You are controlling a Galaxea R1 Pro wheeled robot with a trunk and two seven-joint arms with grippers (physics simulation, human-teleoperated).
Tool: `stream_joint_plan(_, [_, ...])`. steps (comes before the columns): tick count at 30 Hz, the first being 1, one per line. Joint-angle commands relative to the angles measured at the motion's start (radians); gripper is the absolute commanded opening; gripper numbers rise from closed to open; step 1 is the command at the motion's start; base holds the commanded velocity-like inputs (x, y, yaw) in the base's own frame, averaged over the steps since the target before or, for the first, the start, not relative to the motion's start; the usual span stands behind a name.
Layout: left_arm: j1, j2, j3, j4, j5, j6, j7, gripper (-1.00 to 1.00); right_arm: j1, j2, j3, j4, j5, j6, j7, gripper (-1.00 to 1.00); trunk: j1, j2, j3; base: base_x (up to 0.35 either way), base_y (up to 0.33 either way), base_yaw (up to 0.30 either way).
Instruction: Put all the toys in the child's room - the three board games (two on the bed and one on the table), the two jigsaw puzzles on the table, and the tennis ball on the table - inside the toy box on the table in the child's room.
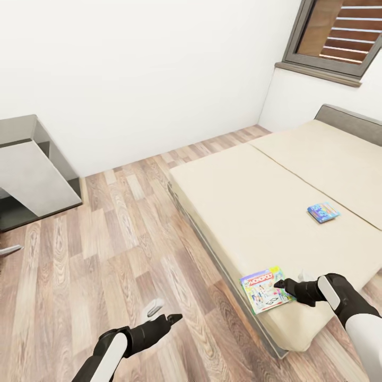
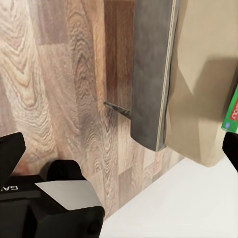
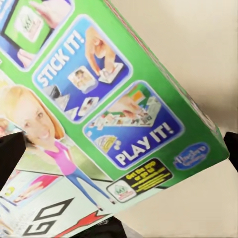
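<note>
Here the bed (image 1: 249,196), with its beige mattress and grey headboard, carries two board games. The green and white Monopoly box (image 1: 265,289) lies flat near the mattress's near corner, and the right tool (image 1: 282,286) is at the box's edge with its dark fingers reaching over it; whether it grips the box I cannot tell. In the right wrist view the box's green printed face (image 3: 109,99) sits close in front. The blue game box (image 1: 323,212) lies flat farther up the mattress, well apart. The left tool (image 1: 172,318) hangs over the wooden floor (image 1: 106,254), fingers parted, empty
</note>
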Motion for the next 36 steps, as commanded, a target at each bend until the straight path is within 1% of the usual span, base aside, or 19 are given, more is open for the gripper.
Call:
stream_joint_plan(1, [0.0, 0.0, 0.001, 0.0, -0.001, 0.004, -0.003, 1.0, 0.0, 0.0, -0.005, -0.001, 0.011, 0.004, 0.008, 1.0, 0.0, 0.0, -0.001, -0.079, 0.037, 0.0])
stream_joint_plan(29, [-0.001, 0.0, 0.002, 0.0, -0.001, 0.004, -0.001, 1.0, 0.0, 0.0, -0.006, -0.001, 0.011, 0.004, 0.008, 1.0, 0.0, 0.0, -0.001, -0.013, 0.006, 0.0])
stream_joint_plan(34, [-0.001, 0.0, 0.002, 0.0, -0.001, 0.004, -0.002, 1.0, 0.0, -0.004, -0.007, -0.002, 0.014, 0.002, 0.008, 1.0, 0.0, 0.0, -0.001, 0.0, 0.0, 0.0])
stream_joint_plan(36, [-0.001, 0.0, 0.002, 0.0, -0.001, 0.004, -0.004, 1.0, 0.0, -0.012, -0.009, -0.01, 0.014, 0.001, 0.008, 1.0, 0.0, 0.0, -0.001, 0.0, 0.0, 0.0])
